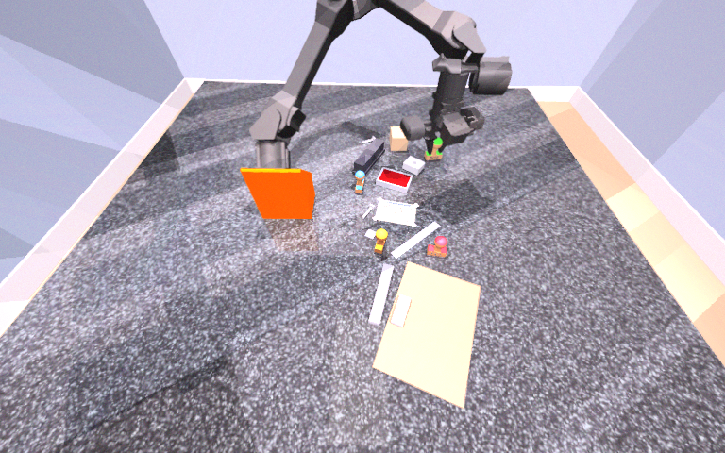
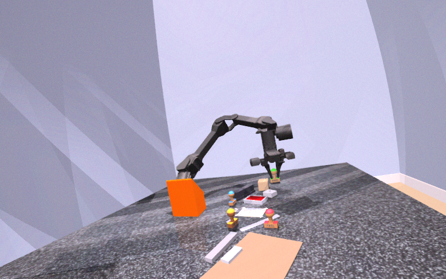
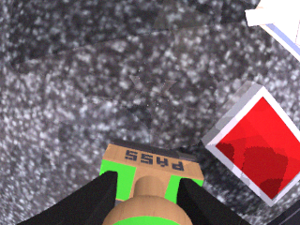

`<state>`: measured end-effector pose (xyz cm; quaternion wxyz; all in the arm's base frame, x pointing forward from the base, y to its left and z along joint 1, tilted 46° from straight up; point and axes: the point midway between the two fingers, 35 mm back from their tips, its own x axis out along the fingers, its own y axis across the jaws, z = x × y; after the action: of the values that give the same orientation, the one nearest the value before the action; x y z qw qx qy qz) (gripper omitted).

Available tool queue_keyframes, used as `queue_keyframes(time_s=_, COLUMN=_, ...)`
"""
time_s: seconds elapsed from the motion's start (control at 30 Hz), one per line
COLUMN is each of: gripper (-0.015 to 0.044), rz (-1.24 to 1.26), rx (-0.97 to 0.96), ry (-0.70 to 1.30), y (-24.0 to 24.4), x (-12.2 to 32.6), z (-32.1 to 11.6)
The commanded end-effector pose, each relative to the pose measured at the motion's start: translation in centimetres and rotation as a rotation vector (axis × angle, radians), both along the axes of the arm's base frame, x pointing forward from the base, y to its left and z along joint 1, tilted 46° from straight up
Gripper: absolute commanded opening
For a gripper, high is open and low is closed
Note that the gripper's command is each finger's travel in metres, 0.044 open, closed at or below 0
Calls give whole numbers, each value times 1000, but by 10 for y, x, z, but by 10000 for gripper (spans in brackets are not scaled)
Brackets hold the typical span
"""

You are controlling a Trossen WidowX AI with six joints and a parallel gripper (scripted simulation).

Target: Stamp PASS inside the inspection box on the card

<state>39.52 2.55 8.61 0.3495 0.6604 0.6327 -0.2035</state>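
My gripper (image 1: 433, 149) (image 2: 274, 175) (image 3: 148, 186) is shut on the PASS stamp (image 1: 433, 157) (image 2: 275, 180) (image 3: 155, 161), which has a wooden body, green patches and a green knob. It holds the stamp upright, raised above the bench. The open ink pad (image 1: 394, 178) (image 2: 255, 198) (image 3: 262, 150), red in a white tray, lies to the right of the stamp in the wrist view. The white card (image 1: 393, 214) (image 2: 251, 213) (image 3: 286, 16) lies beyond the pad, and only its corner shows in the wrist view. Marks in its box are too small to tell.
A FAIL stamp (image 1: 437, 249) (image 2: 270, 224), a yellow-knobbed stamp (image 1: 379, 243) (image 2: 232, 222) and a blue-knobbed stamp (image 1: 360, 184) (image 2: 232, 200) stand around the card. A wooden block (image 1: 397, 140), a white lid (image 1: 413, 164) and a dark long object (image 1: 368, 156) are near the pad.
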Motion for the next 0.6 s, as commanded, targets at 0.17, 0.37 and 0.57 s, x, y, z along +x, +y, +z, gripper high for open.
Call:
queue_keyframes(time_s=0.17, gripper=0, rz=-5, rx=3, ry=2, y=9, x=4, z=-7)
queue_keyframes(time_s=0.37, gripper=0, rz=-5, rx=3, ry=2, y=15, x=6, z=-14)
queue_keyframes(time_s=0.57, gripper=0, rz=-5, rx=3, ry=2, y=22, x=7, z=-21)
